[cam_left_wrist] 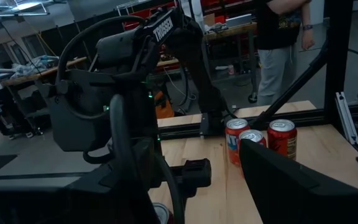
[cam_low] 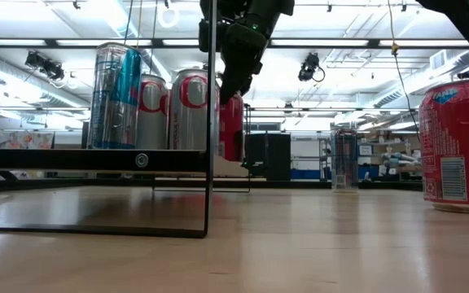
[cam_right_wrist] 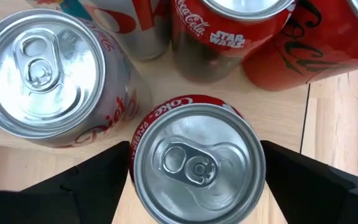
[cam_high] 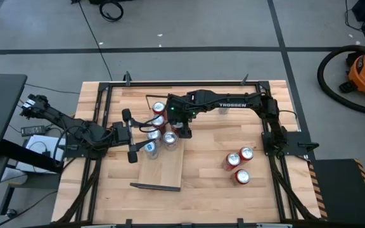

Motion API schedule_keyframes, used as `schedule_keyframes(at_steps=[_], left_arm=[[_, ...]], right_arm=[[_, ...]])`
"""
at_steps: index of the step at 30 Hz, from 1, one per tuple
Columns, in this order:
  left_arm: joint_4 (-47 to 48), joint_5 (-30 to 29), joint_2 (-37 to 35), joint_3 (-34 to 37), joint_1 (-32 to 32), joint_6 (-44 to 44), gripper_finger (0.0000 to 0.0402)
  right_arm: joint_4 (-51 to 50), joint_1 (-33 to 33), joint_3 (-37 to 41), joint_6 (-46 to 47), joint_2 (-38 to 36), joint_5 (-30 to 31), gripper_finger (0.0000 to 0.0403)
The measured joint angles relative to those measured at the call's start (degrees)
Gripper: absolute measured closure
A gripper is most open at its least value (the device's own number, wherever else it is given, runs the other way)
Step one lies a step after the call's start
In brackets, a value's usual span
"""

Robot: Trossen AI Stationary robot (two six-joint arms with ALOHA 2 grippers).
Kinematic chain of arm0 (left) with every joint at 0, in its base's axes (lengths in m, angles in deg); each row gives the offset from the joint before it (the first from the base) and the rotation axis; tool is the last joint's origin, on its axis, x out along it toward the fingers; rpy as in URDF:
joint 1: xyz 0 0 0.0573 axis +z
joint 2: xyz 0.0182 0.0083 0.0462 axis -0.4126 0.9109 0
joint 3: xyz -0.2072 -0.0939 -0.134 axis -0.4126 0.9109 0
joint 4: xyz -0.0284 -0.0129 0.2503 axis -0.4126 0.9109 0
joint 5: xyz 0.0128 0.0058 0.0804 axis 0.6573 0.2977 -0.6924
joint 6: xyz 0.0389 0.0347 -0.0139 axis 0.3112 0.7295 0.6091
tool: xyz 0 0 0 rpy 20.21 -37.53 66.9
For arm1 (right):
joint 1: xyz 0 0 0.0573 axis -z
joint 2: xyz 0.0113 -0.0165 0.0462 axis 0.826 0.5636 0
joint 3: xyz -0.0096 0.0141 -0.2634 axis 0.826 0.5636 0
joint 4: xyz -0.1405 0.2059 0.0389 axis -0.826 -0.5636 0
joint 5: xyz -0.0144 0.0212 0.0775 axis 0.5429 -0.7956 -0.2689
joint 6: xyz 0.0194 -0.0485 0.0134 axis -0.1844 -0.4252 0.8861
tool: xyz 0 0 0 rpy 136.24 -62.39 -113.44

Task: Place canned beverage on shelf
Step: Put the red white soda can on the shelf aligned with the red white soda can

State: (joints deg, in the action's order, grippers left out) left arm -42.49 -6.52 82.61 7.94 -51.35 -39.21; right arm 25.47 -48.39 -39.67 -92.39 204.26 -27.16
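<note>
Workshop clutter and bright ceiling lights lie beyond our plank bench (cam_high: 208, 158), where the shelf (cam_high: 160, 168) sits left of centre, its long axis running from the far side toward the near edge. We see the right pincer (cam_high: 184, 128) at the shelf's far end, directly above an upright red cola can (cam_right_wrist: 197, 163). Its two dark fingers (cam_right_wrist: 98, 180) stand spread on either side of the can's lid, apart from its wall, so we judge the can let go, not gripped. That can stands on the shelf just beside a Diet can (cam_right_wrist: 42, 74), with more cans crowded behind. The coming move, we judge, is straight up and clear. Our left pincer (cam_high: 130, 136) waits open just left of the shelf. Three red cans (cam_high: 238, 166) remain on the bench, well to the right, nearer the right arm.
</note>
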Motion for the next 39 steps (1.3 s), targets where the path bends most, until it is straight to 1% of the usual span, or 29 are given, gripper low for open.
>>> schedule_keyframes(at_steps=[6,17,26,29,31,36,39], left_arm=[[-0.02,0.00,0.00,0.00,0.00,0.02,0.0153],[0.01,0.00,0.00,0.00,0.00,0.02,0.0153],[0.06,0.00,0.00,0.00,0.00,0.02,0.0153],[0.20,0.00,0.00,0.00,0.00,0.02,0.0153],[0.31,0.00,0.00,0.00,0.00,0.00,0.0153],[0.45,0.00,0.00,0.00,0.00,0.00,0.0153],[0.39,0.00,0.00,0.00,0.00,0.00,0.0153]], right_arm=[[2.09,-0.75,0.02,-1.46,0.00,2.99,0.0041],[6.40,-0.75,0.04,-1.60,-0.12,3.01,0.0052],[9.08,-0.73,0.06,-1.92,-2.97,3.01,0.0052],[8.25,-0.82,-1.36,-0.98,-4.31,3.44,0.0052],[5.70,-0.94,-2.03,-0.53,-5.38,5.15,0.0052],[-4.31,-0.88,-1.42,2.07,-7.49,9.82,0.0052],[-9.07,-0.73,0.24,4.19,-7.81,10.24,0.0052]])
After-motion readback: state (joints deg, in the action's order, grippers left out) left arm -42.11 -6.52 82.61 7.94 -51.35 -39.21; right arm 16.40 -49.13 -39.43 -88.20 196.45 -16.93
